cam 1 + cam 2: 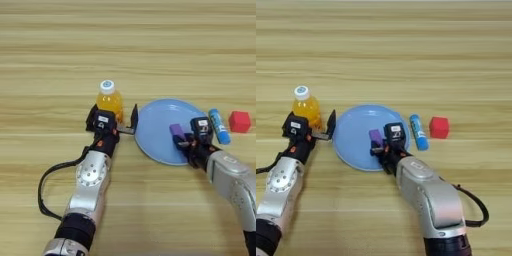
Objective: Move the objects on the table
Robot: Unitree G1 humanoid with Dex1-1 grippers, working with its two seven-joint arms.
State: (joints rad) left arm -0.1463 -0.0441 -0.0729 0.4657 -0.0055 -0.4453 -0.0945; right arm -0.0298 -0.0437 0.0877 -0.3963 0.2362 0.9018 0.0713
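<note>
Nearest you, both forearms enter from the near edge of the table and reach toward its middle.

Your right gripper sits over the near right part of the blue plate. Its fingers are narrow and closed on the purple oblong block. The block is over the plate's surface, well inside the rim; you cannot tell whether it touches the plate or is held just above it.

Your left gripper is left of the plate, at about the same depth. Its fingers are spread wide: one black finger stands upright just beside the plate's left rim, the other is on the far left side of the wrist. The orange drink bottle stands upright with its white cap on, just beyond the gripper and between the two fingers. You cannot tell whether either finger touches it; it does not look clamped.

Right of the plate, a blue stick with a white-patterned label lies on the wood just beside the plate's right rim, long axis running near to far. Further right, apart from the stick, the red cube rests flat on the table.

The far half of the table shows only plank grain.
</note>
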